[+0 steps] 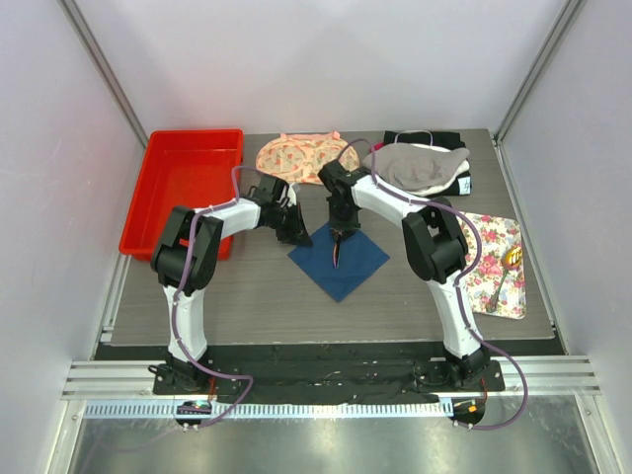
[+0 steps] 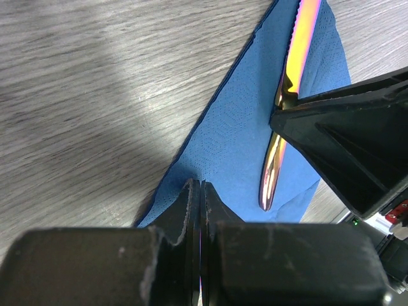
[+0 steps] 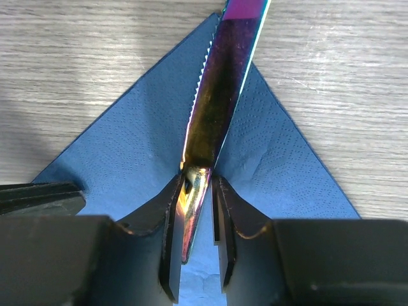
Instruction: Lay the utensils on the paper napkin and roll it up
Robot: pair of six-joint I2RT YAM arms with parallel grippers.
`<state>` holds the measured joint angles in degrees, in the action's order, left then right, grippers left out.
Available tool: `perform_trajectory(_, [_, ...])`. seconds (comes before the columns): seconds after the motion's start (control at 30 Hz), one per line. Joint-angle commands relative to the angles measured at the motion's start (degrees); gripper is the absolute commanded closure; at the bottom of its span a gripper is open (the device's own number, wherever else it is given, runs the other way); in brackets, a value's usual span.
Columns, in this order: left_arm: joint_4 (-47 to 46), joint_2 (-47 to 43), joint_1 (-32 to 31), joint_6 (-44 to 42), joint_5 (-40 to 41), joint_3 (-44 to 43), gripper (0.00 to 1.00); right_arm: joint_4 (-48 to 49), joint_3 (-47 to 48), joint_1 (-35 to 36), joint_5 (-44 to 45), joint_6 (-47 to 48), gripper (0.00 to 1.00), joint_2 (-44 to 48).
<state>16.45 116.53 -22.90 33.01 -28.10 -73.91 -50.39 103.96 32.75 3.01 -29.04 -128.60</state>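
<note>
The dark blue paper napkin [image 1: 346, 272] lies flat like a diamond on the table between the arms, also in the left wrist view [image 2: 242, 140] and the right wrist view [image 3: 127, 159]. My right gripper [image 1: 341, 229] [image 3: 199, 178] is closing on an iridescent purple-gold knife [image 3: 223, 83] whose blade lies along the napkin's middle [image 2: 296, 57]. My left gripper [image 1: 299, 235] [image 2: 201, 188] is shut, its tips down on the napkin's left corner. Another utensil with a yellowish end [image 1: 506, 267] lies on the white floral mat [image 1: 494, 296] at the right.
A red tray [image 1: 188, 178] stands at the back left. A peach floral cloth [image 1: 296, 153] and a grey cloth on dark fabric [image 1: 420, 166] lie along the back edge. White walls close in the table on three sides.
</note>
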Motion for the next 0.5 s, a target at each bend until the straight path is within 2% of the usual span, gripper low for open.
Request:
perform_trajectory(0.0, [0.5,2.6,0.2,-0.8,4.5,0.8,1.0,-1.8,1.4,0.2,5.2,-0.9,0.72,-0.8])
perform_trajectory(0.2, [0.6,2.7,0.2,-0.7,4.7,0.6,1.0,-2.3,2.6,0.4,3.4,-0.5,0.83,-0.3])
perform_trajectory(0.3, [0.9,2.6,0.1,-0.8,4.8,0.7,1.0,-2.7,3.8,0.4,2.9,-0.2,0.99,0.6])
perform_trajectory(0.47, [0.6,2.8,0.2,-0.6,4.7,0.6,1.0,-3.0,5.4,0.4,1.5,0.0,0.99,2.6])
